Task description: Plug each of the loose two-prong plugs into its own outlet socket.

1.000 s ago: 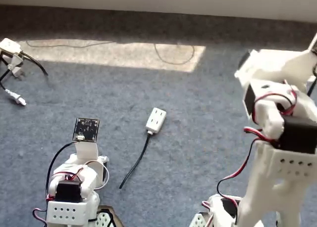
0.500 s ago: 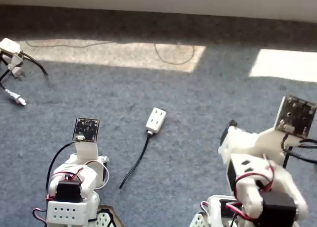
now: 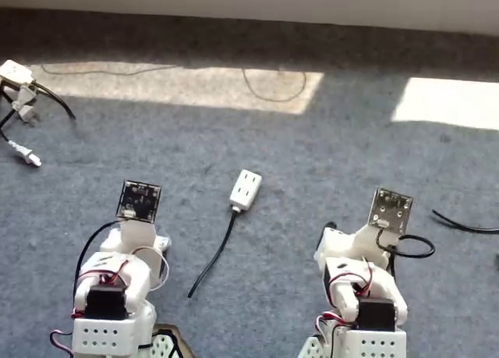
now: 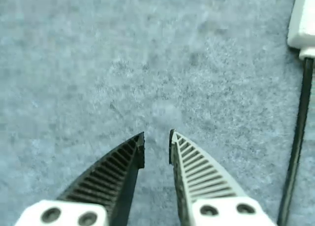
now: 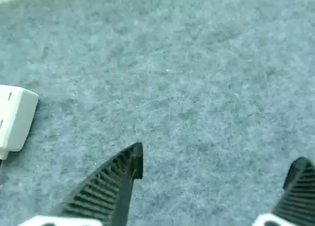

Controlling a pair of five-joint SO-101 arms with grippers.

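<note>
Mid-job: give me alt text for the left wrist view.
The left arm's ribbed jaws hang slightly apart, holding nothing, above blue-grey carpet. Beside them lies the end of a white plastic outlet block with its black cord.

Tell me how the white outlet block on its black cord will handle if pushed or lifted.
The outlet block looks like small hard plastic: probably rigid and light. Its black cord lies in a loose curve, so it is likely floppy and would trail behind. Lying flat on carpet, the block should drag rather than roll.
</note>
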